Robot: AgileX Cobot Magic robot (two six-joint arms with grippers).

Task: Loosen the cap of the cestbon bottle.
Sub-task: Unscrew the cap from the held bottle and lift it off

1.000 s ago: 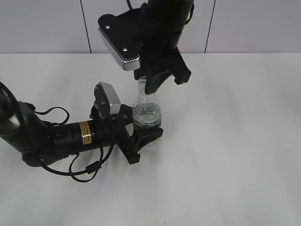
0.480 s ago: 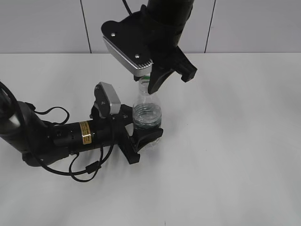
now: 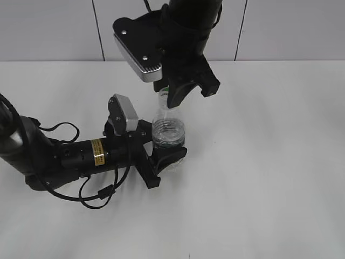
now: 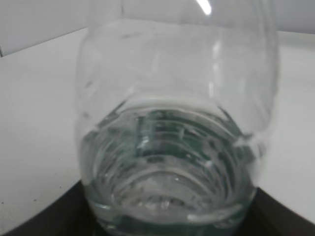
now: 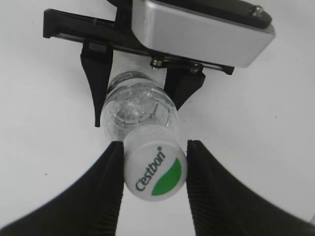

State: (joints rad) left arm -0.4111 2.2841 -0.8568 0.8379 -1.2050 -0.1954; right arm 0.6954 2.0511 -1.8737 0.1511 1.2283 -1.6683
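Observation:
The clear cestbon bottle (image 3: 168,132) stands upright on the white table, its ribbed shoulder showing. My left gripper (image 3: 161,148) lies low along the table and is shut on the bottle's lower body. The bottle (image 4: 172,147) fills the left wrist view, with dark fingers (image 4: 74,216) at the bottom corners. My right gripper (image 3: 167,97) comes straight down from above. In the right wrist view the white cap (image 5: 155,167), with its green mark and Cestbon lettering, sits between the ribbed black fingers (image 5: 110,177), which press on both its sides.
The white table (image 3: 269,162) stretches around the bottle, with a pale wall behind. The left arm's body and loose cables (image 3: 81,189) lie on the table at the left. The right arm's silver camera housing (image 3: 137,51) hangs over the bottle.
The right wrist twisted about the cap half a second ago and is back at nearly its earlier angle. The bottle and left arm have not moved.

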